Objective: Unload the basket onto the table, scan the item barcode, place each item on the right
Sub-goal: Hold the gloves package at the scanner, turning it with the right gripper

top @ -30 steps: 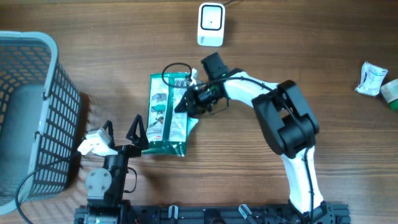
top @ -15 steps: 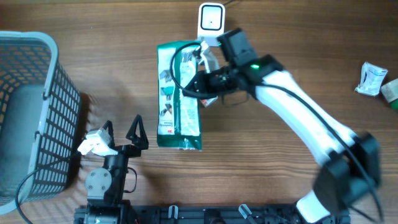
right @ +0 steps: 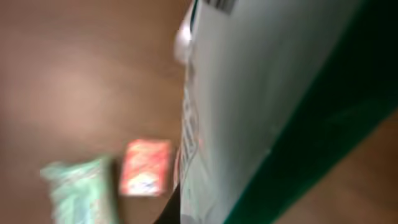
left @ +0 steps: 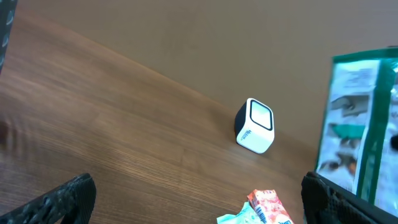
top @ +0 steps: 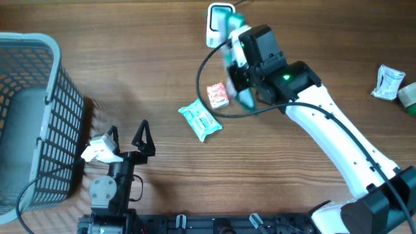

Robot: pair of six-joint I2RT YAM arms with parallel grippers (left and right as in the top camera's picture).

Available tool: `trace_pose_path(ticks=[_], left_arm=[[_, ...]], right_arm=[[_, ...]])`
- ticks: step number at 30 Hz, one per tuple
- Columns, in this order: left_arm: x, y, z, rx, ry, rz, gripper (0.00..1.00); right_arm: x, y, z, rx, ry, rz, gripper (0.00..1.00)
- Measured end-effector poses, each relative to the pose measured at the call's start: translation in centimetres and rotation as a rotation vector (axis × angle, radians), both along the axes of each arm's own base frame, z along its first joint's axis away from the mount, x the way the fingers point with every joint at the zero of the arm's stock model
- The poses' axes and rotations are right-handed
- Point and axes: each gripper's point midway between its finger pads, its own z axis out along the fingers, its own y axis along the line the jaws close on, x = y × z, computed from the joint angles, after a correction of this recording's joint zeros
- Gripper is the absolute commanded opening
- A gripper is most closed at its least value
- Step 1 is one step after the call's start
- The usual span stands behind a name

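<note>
The item is a green and white bag, seen edge-on and blurred from overhead, held up off the table with my right gripper shut on it. It hangs just in front of the white barcode scanner. In the right wrist view the bag fills the right half of the frame, with a bit of barcode at the top edge. The left wrist view shows the bag upright to the right of the scanner. My left gripper rests open at the near left, holding nothing.
A red packet and a teal packet lie on the table below the bag. A grey basket stands at the left edge. Two small items sit at the far right.
The right arm lifted the bag off the table, swung it toward the scanner and turned it edge-on. The two small packets beneath it came into view. The left arm stayed still.
</note>
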Motion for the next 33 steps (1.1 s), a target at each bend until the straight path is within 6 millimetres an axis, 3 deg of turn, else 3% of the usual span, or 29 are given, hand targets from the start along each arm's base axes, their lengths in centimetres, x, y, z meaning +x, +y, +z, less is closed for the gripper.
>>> trace_pose_path(ticks=[4,6,7,11,15,17,21,23,27,30,33], left_arm=[[0.0,0.0,0.0,0.000,0.001,0.000,1.00],[0.0,0.0,0.0,0.000,0.001,0.000,1.00],[0.0,0.0,0.0,0.000,-0.001,0.000,1.00],[0.0,0.0,0.0,0.000,0.000,0.000,1.00],[0.0,0.0,0.0,0.000,0.001,0.000,1.00],[0.0,0.0,0.0,0.000,0.000,0.000,1.00],[0.0,0.0,0.0,0.000,0.000,0.000,1.00],[0.0,0.0,0.0,0.000,0.000,0.000,1.00],[0.0,0.0,0.0,0.000,0.000,0.000,1.00],[0.0,0.0,0.0,0.000,0.000,0.000,1.00],[0.0,0.0,0.0,0.000,0.000,0.000,1.00]], right_arm=[[4.0,-2.1,4.8,-0.152,-0.315,-0.192,0.05],[5.9,-2.2,5.3,-0.233,-0.399,-0.210,0.04],[8.3,-2.1,5.2,-0.332,-0.481,-0.236,0.05],[13.4,-2.1,0.1,-0.773,-0.595,-0.257,0.05],[14.5,-2.0,-1.1,-1.142,-0.679,-0.228,0.05],[14.9,-1.7,-3.4,-1.338,-0.586,-0.097,0.05],[15.5,-1.0,-7.0,-1.445,-0.535,0.026,0.05],[16.1,-0.5,-7.8,-1.445,-0.543,0.039,0.05],[18.4,0.0,-7.1,-1.425,-0.579,0.004,0.05],[19.7,-0.8,-6.9,-1.429,-0.580,-0.016,0.05],[20.4,-1.9,-8.5,-1.469,-0.520,0.026,0.05]])
